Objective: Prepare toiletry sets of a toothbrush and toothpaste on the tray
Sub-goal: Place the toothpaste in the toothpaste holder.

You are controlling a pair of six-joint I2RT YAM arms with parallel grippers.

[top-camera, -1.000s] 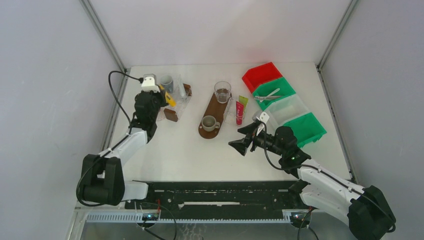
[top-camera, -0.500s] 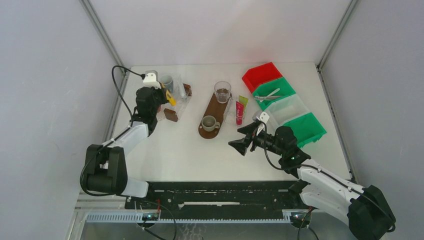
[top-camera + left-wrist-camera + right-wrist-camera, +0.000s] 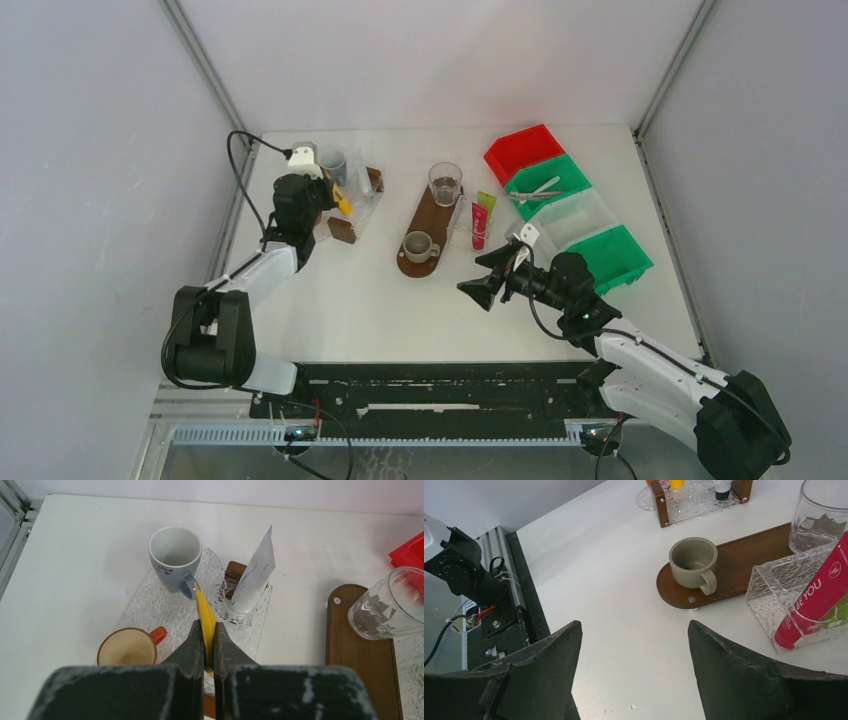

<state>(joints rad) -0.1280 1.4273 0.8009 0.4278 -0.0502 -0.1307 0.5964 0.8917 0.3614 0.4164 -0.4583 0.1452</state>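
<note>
My left gripper [image 3: 207, 625] is shut on a yellow toothpaste tube, held over the clear textured glass tray [image 3: 165, 605] at the back left; the tube also shows in the top view [image 3: 342, 198]. A pink-red toothpaste tube [image 3: 479, 225] lies in a clear glass box beside a lime green tube [image 3: 486, 201]. The pink-red tube [image 3: 819, 597] also shows in the right wrist view. My right gripper [image 3: 634, 625] is open and empty above the bare table, near the wooden tray [image 3: 428, 215].
On the glass tray stand a grey-blue mug [image 3: 175, 555], a tan cup with a red handle [image 3: 127, 647] and a white tube in a small glass [image 3: 252, 577]. The wooden tray holds a grey mug [image 3: 694, 560] and a tumbler [image 3: 387, 605]. Red, green and clear bins [image 3: 560, 205] stand back right.
My left gripper has moved slightly lower over the glass tray with the yellow tube in it. The right arm has not moved.
</note>
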